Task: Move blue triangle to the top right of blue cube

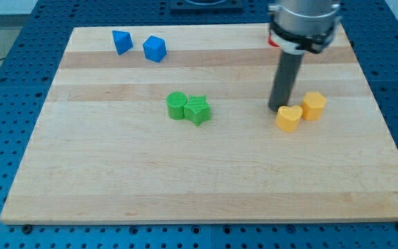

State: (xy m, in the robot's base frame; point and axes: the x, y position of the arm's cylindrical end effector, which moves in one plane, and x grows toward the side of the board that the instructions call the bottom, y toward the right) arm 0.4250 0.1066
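Observation:
The blue triangle [121,42] lies near the view's top left of the wooden board [116,173]. The blue cube [154,48] sits just to its right, a small gap between them. My tip [278,108] is far to the view's right of both blue blocks. It rests on the board right at the upper left edge of a yellow heart block [289,118].
A yellow hexagon block [314,106] stands just right of the yellow heart. A green cylinder [177,106] and a green star [198,110] touch each other near the board's middle. A red block [272,41] is mostly hidden behind the arm at the top.

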